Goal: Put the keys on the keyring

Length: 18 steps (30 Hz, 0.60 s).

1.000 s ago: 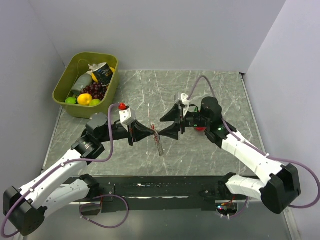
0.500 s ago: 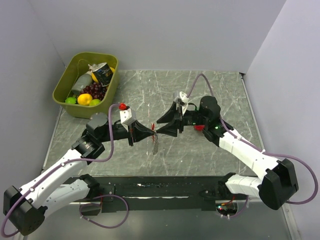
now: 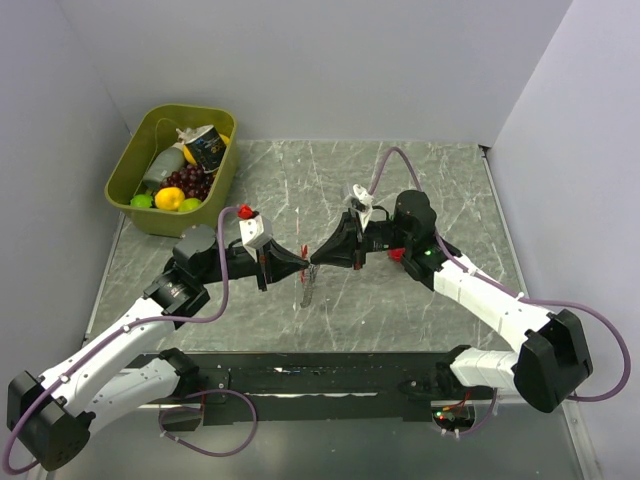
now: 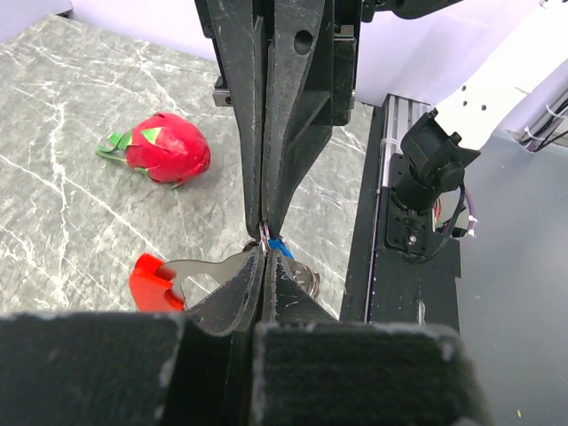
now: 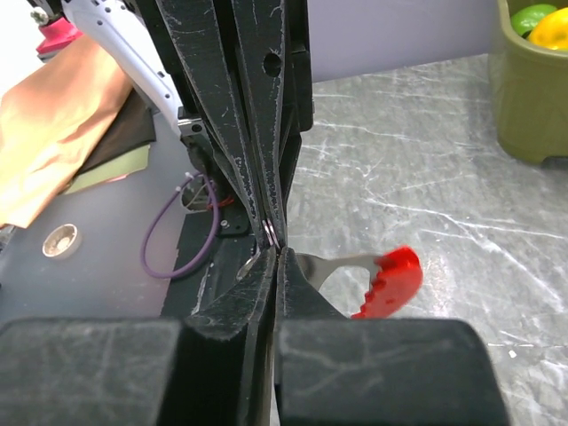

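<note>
The tabletop (image 3: 430, 180) is a grey-green, stone-look slab veined with white. An olive-green bin (image 3: 160, 225) sits at its far left corner with its base flat on the slab, and it holds toy fruit. Right of centre, a red toy fruit (image 4: 164, 149) with green leaf tips lies on its side on the bare stone. The keyring (image 3: 309, 290) hangs over the middle of the slab. Whether the low end of its chain touches the tabletop cannot be told.
</note>
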Each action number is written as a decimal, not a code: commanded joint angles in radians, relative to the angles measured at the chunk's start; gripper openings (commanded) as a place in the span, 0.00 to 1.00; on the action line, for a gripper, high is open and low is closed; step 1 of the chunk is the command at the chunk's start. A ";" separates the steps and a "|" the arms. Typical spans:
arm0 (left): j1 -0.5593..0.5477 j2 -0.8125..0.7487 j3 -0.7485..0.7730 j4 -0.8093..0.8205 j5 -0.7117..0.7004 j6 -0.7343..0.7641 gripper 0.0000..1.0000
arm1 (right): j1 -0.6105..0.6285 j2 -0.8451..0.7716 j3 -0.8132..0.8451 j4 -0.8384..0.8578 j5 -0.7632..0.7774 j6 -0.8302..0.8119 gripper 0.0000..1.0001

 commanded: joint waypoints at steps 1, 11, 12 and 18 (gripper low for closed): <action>-0.013 0.001 0.017 0.099 0.047 -0.011 0.01 | 0.010 0.009 0.040 0.081 -0.027 0.024 0.00; -0.018 0.018 0.051 0.038 0.030 0.006 0.03 | 0.010 -0.019 0.069 -0.061 0.027 -0.051 0.00; -0.019 0.016 0.060 0.017 0.024 0.028 0.14 | 0.010 -0.016 0.079 -0.102 0.044 -0.072 0.00; -0.018 0.017 0.171 -0.246 -0.002 0.133 0.51 | 0.010 -0.019 0.164 -0.390 0.087 -0.255 0.00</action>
